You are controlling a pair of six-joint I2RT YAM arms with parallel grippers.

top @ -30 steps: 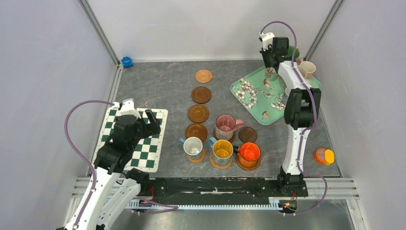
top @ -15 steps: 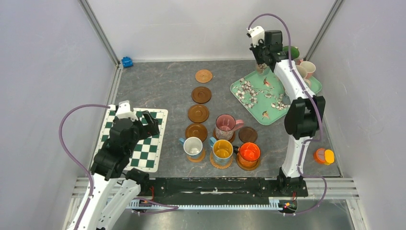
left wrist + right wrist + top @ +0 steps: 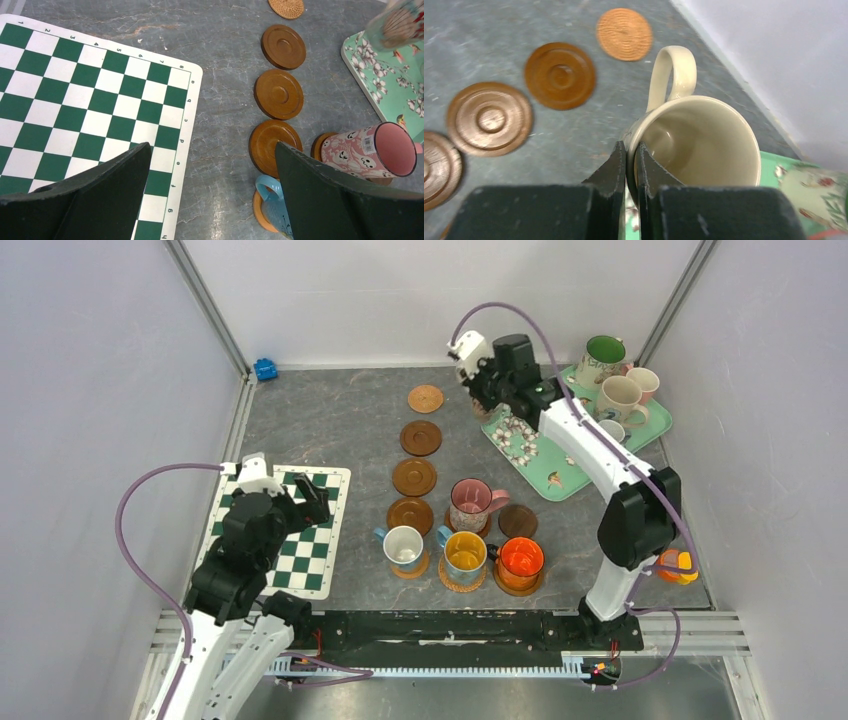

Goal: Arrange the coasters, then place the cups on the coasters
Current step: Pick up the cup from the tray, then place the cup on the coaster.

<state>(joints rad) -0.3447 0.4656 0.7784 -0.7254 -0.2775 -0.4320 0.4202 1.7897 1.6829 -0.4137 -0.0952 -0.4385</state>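
Tabletop [image 3: 330, 420] grey stone, walls [image 3: 100, 390] pale; right gripper [image 3: 631, 150] clamps rim of cream cup [image 3: 704, 135], coasters [image 3: 560, 75] left of its jaws; left gripper [image 3: 211, 147] wide, empty, checkered mat [image 3: 75, 100] beneath; cup base hidden

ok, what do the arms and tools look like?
Same build: left arm and right arm have white links, black joint housings, a looping purple cable each. On left tool and right tool, dark matte wedge-shaped fingers. No markings visible.

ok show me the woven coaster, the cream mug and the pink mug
woven coaster [image 3: 425, 398]: top view, its centre
cream mug [image 3: 704, 145]: right wrist view, inner wall
pink mug [image 3: 468, 496]: top view, its inside
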